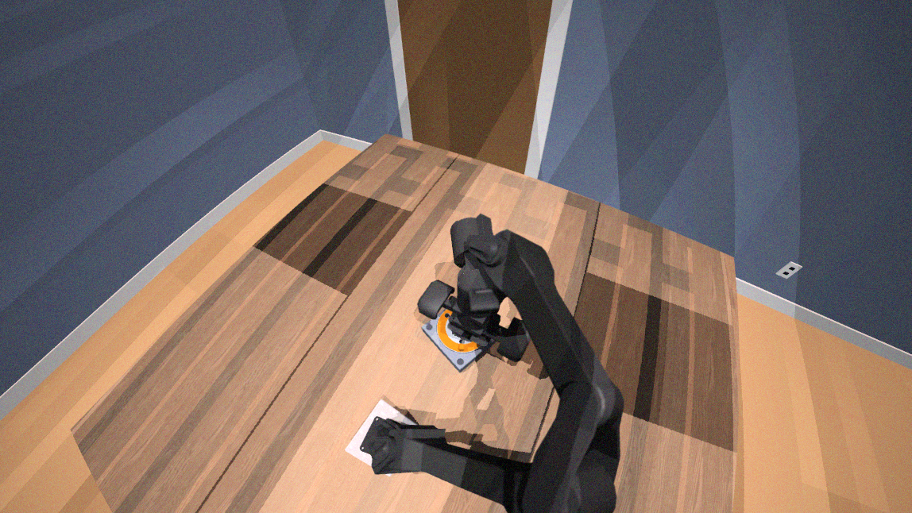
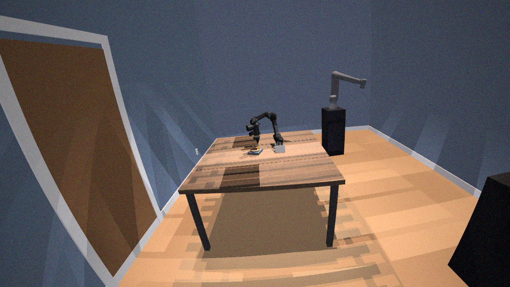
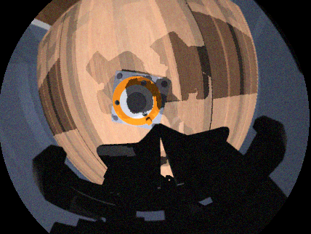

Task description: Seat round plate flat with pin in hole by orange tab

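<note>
The round plate, an orange ring with a white inner part, sits around the post on the grey square base. Its orange tab is at the plate's lower right in the wrist view, on the side nearest the fingers. A small dark spot shows beside the tab; I cannot tell whether it is the hole or the pin. The plate's tilt is too small to judge. My gripper is shut and empty, above the plate near the tab side. In the top view it hides part of the plate and the post.
The arm's mount stands on a white pad close to the base. The wooden table carries both. A grey arm on a black pedestal stands beyond the table. The arm's shadow falls across part of the plate.
</note>
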`<state>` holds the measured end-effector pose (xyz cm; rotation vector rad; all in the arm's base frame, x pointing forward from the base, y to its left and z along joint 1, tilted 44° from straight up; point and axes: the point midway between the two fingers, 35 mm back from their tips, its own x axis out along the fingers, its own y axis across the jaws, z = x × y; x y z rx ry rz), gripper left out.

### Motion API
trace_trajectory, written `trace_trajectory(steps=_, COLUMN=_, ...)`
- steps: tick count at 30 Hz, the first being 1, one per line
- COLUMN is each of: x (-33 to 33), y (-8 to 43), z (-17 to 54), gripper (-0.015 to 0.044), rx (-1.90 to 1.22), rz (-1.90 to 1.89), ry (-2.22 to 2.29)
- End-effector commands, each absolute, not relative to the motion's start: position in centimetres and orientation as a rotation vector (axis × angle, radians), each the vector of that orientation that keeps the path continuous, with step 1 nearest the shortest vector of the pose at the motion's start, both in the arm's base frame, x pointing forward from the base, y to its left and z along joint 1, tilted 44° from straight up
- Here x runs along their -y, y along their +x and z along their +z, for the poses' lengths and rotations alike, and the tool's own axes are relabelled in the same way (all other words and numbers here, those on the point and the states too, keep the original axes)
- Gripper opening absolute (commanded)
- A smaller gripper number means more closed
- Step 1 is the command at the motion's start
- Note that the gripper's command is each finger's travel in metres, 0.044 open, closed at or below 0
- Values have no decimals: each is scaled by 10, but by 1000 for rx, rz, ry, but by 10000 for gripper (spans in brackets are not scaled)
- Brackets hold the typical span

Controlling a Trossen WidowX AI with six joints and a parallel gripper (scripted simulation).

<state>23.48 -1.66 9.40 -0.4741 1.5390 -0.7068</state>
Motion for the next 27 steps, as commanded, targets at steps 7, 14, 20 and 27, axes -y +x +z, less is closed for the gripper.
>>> trace_trajectory(steps=7, x=39, y=230, z=70, gripper=0, rx=-1544, rz=-711, ry=-490)
trace_trajectory(steps=14, x=50, y=227, z=59, gripper=0, rx=-1543, rz=-713, ry=-491)
trace_trajectory(steps=20, x=47, y=225, z=57, gripper=0, rx=-1544, rz=-713, ry=-491)
trace_trajectory(steps=27, x=40, y=218, z=50, gripper=0, rx=-1544, rz=-712, ry=-491)
